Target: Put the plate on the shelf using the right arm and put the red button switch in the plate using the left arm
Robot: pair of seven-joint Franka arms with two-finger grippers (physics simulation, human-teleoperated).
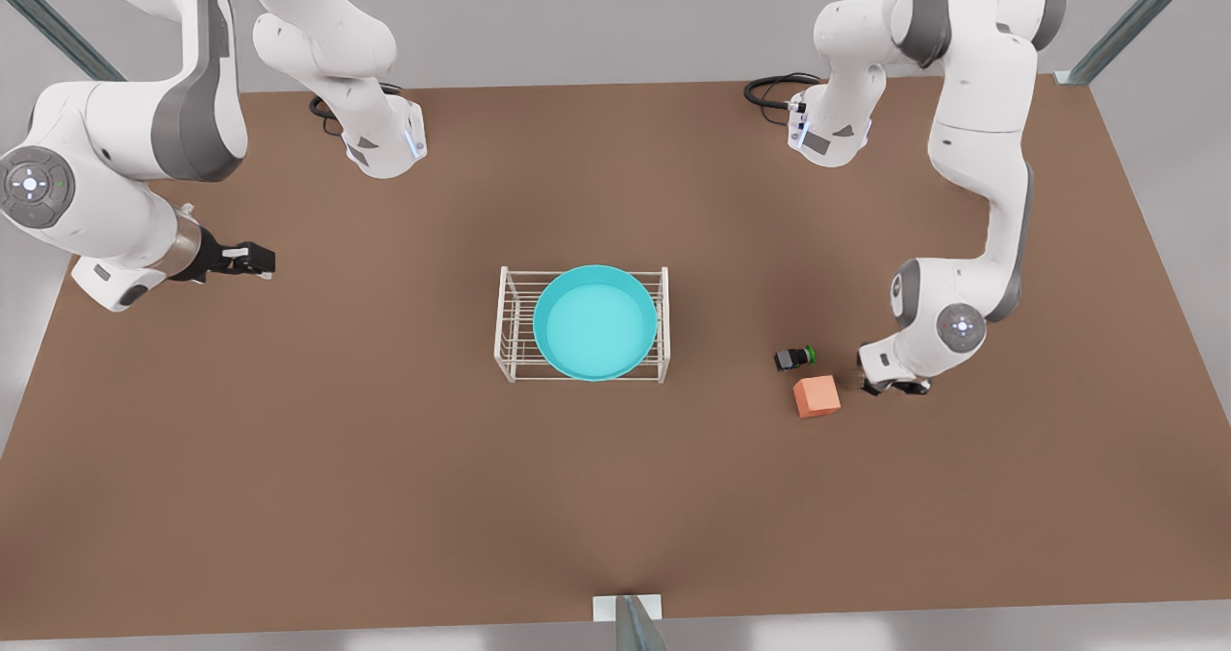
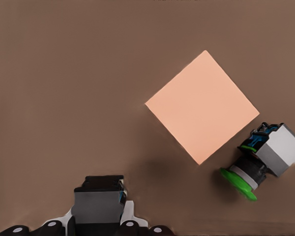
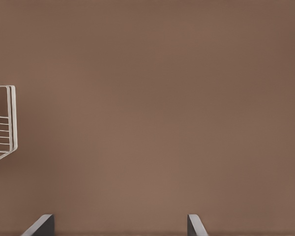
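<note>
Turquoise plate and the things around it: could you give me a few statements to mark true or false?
1. The round turquoise plate rests on the white wire rack. True.
2. The orange-pink cube lies in the plate. False: it sits on the brown table, beside the green-capped black switch.
3. The right end effector is open and holds nothing. True.
4. The left end effector hangs over the rack. False: it is low beside the cube, at the front view's right.

A simulated robot test cell is indicated by a bare brown rectangular tabletop point(image 1: 385, 459) framed by plain grey walls point(image 1: 596, 16).
</note>
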